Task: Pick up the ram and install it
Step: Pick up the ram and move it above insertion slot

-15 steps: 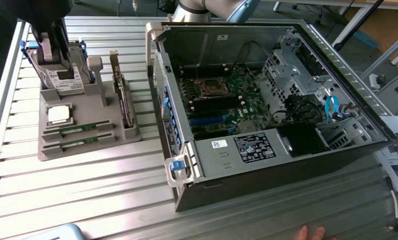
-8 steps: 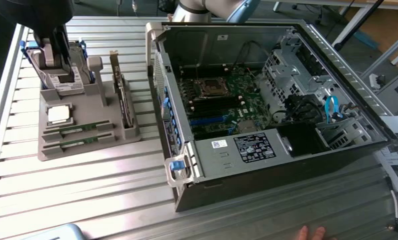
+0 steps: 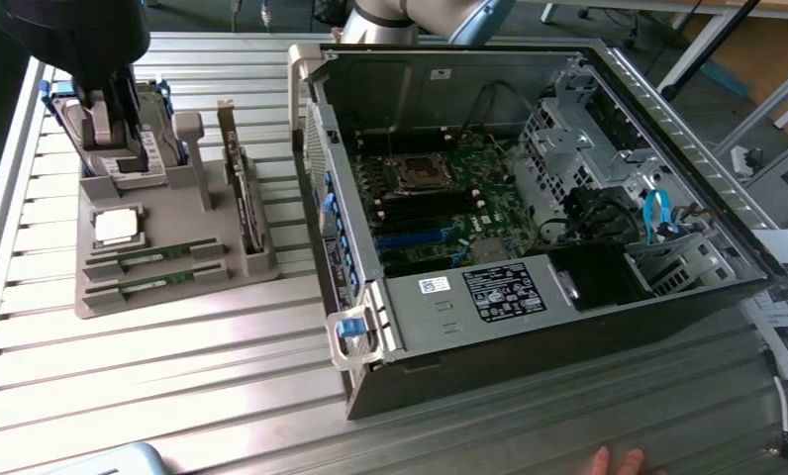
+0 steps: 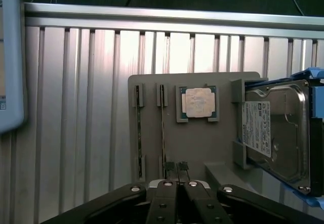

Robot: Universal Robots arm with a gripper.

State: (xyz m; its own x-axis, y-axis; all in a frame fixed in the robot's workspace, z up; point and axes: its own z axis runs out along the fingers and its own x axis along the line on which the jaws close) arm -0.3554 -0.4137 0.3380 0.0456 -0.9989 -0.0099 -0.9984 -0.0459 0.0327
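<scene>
Two ram sticks (image 3: 149, 255) lie edge-up in slots of the grey holder tray (image 3: 223, 272), at the exterior view's left. In the wrist view they are thin dark strips (image 4: 138, 128) beside the square CPU (image 4: 197, 102). My gripper (image 4: 176, 167) is shut with nothing between its fingers. It hangs above the tray, over the stretch between the ram slots and the hard drive. In the exterior view the gripper (image 3: 104, 84) is a dark mass above the tray's far end. The open computer case (image 3: 527, 178) stands to the exterior view's right, with its motherboard (image 3: 434, 198) exposed.
A silver hard drive (image 4: 273, 133) stands in the tray next to the CPU (image 3: 117, 226). A dark expansion card (image 3: 243, 198) stands upright at the tray's edge nearest the case. A person's fingertips (image 3: 619, 460) rest at the table's front edge. A pale device (image 4: 10, 57) lies on the near side of the tray in the exterior view.
</scene>
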